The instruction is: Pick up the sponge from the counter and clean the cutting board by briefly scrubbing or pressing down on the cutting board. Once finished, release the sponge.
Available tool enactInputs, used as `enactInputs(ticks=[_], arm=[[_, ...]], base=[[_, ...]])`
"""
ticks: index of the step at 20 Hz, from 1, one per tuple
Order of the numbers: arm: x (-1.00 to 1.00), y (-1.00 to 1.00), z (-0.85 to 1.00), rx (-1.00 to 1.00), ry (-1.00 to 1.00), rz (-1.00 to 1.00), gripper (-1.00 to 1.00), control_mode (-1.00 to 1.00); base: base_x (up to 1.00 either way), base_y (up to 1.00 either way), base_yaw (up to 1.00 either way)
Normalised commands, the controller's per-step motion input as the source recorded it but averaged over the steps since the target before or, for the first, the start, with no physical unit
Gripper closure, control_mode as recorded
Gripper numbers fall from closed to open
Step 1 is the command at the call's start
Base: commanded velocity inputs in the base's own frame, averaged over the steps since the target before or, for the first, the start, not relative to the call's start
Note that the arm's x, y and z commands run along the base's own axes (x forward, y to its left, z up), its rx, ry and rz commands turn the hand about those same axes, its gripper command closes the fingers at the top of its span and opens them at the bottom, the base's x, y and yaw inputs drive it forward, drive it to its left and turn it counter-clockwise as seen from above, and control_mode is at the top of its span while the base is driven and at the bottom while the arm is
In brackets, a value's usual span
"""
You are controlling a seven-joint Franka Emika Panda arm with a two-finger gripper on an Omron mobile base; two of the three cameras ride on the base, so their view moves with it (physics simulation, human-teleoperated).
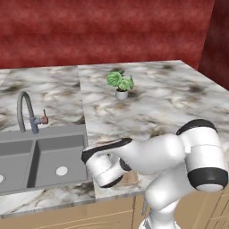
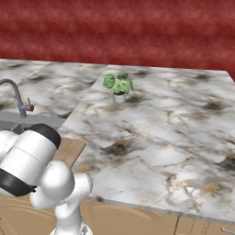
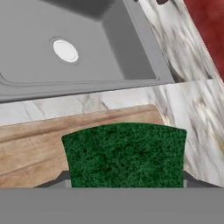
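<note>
**Sponge held over the cutting board beside the sink**

In the hand view we see the sponge (image 3: 124,154) low in the middle of the frame, its dark green face turned toward us. Small dark bits of the claw (image 3: 125,180) peek out at both lower corners of the sponge, so we read the claw as clamped on it from either side. Behind the sponge, across the middle left of that frame, lies the cutting board (image 3: 39,140), light brown with lengthwise grain. We cannot tell whether the sponge touches the wood or sits just above it.

Beyond the board runs a strip of the counter (image 3: 87,105), and above that the grey sink (image 3: 109,48) takes the upper part of the frame, its round drain (image 3: 65,50) at upper left.

In the left base view the arm (image 1: 174,165) bends across the lower right of the frame, its wrist reaching down toward the counter's front edge just right of the sink; a sliver of the board shows beneath it. The faucet (image 1: 26,112) stands at middle left, and a small potted plant (image 1: 120,84) sits upper centre, well apart from the arm.

In the right base view we see a corner of the board at middle left, beside the arm's big white joint, with the plant in the upper middle.
</note>
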Motion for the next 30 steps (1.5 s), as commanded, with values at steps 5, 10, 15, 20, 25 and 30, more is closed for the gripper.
enactInputs(ticks=[5,10,15,20,25,30], arm=[[0.10,-0.24,0.94,0.00,0.26,-0.15,1.00,-1.00],[0.05,-0.45,0.69,0.00,0.35,-0.18,1.00,-1.00],[0.00,-0.75,0.09,0.04,0.26,-0.20,1.00,-1.00],[0.04,-0.72,0.03,0.04,0.25,-0.22,1.00,-1.00],[0.13,-0.47,0.05,0.00,0.37,-0.28,1.00,-1.00],[0.10,-0.36,0.00,0.00,0.34,-0.27,-1.00,-1.00]], base=[[0.00,0.00,0.00],[0.00,0.00,0.00],[0.00,0.00,0.00],[0.00,0.00,0.00],[0.00,0.00,0.00],[0.00,0.00,0.00]])
